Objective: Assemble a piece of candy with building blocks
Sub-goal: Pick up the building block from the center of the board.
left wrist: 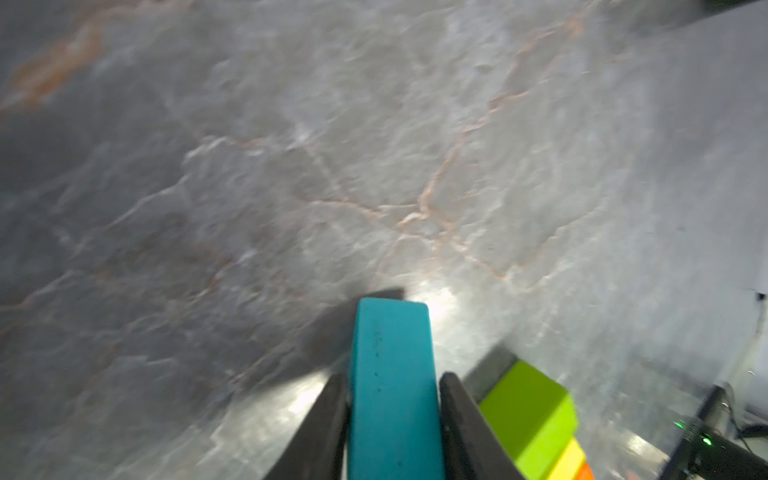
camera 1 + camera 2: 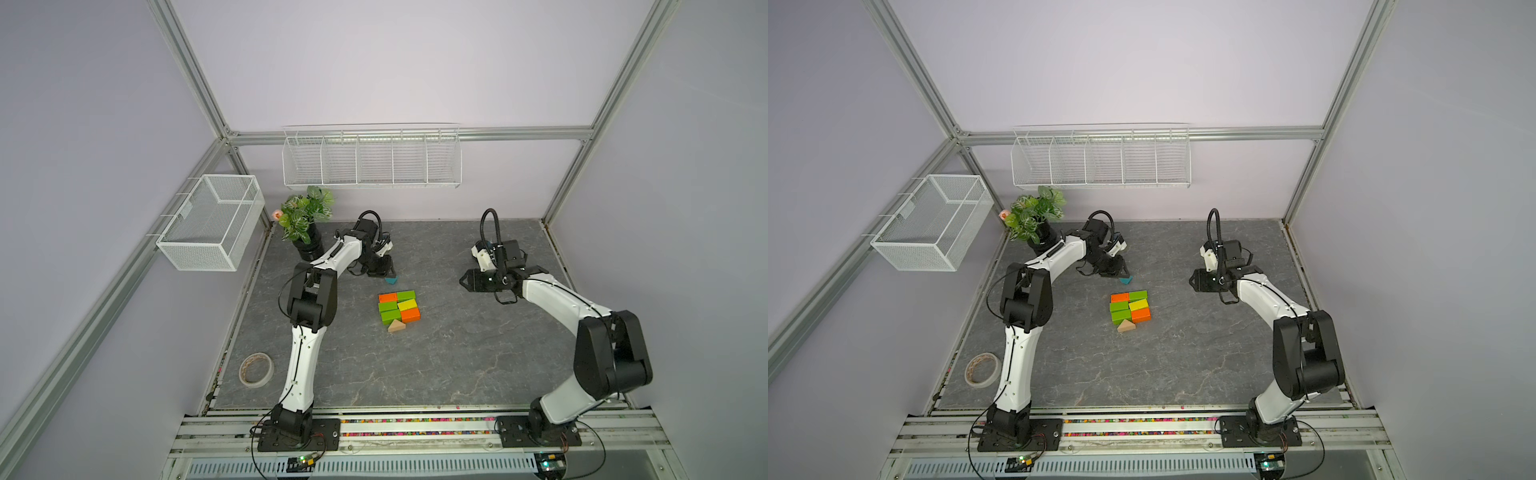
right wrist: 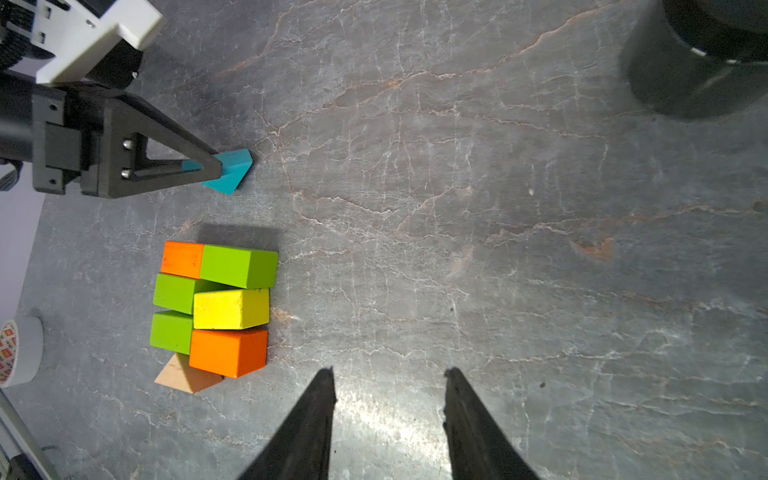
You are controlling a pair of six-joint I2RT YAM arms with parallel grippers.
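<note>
- At mid-table, brick rectangle [image 2: 399,306]: six bricks lying flat, two by three, touching. Orange and green sit at the far end, green and yellow in the middle, green and orange at the near end. The rows are slightly out of line.
- Tan triangle [image 2: 397,327]: flat on the table, touching the rectangle's near end.
- Teal triangle [image 2: 390,281]: just beyond the far end, apart from the bricks.
- Left gripper [image 1: 391,375]: fingers flank the teal triangle closely on both sides; whether they clamp it cannot be told.
- Right gripper [image 3: 389,370]: fingers spread, bare table between them, holding nothing; well right of the bricks.
- Table [image 2: 436,353]: grey, stone-patterned.
- Black jar [image 2: 309,249]: holds a leafy plant, far left corner.
- Tape roll [image 2: 256,370]: near the table's left edge, beside the left arm.
- Mesh basket [image 2: 212,222]: white, on the left wall.
- Wire rack [image 2: 372,160]: white, on the back wall.
</note>
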